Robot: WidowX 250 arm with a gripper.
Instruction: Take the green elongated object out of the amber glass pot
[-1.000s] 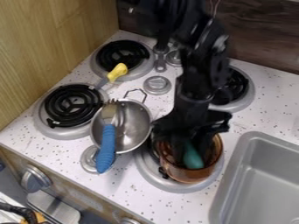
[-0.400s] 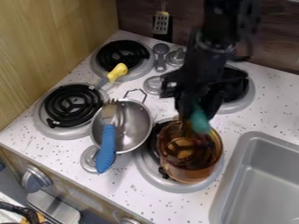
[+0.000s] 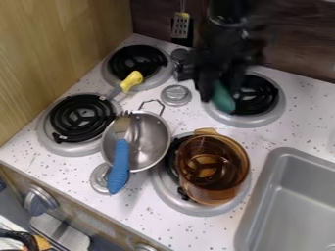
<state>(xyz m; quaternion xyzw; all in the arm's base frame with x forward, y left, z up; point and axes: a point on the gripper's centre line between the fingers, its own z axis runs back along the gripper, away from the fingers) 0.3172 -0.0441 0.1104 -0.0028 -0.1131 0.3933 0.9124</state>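
The black gripper (image 3: 219, 90) hangs over the left part of the back right burner, shut on a teal object (image 3: 223, 98) that points downward. Below it, apart from the gripper, an amber glass pot (image 3: 212, 169) stands on the front right burner. To that pot's left is a small steel pan (image 3: 149, 140) with a wire handle. A fork with a blue handle (image 3: 119, 166) lies across the pan's left side, its tines up. A yellow-handled utensil (image 3: 131, 81) rests between the two left burners.
Coil burners stand at the back left (image 3: 137, 61), front left (image 3: 81, 117) and back right (image 3: 255, 95). A grey sink (image 3: 291, 196) is at the lower right. A round metal lid (image 3: 176, 95) lies mid-stove. A wooden wall (image 3: 59, 54) bounds the left, and a slotted utensil (image 3: 180, 25) hangs behind.
From inside the amber pot, the gripper has risen and moved back toward the back right burner, carrying the teal object out with it. The pot, pan and fork have stayed in place.
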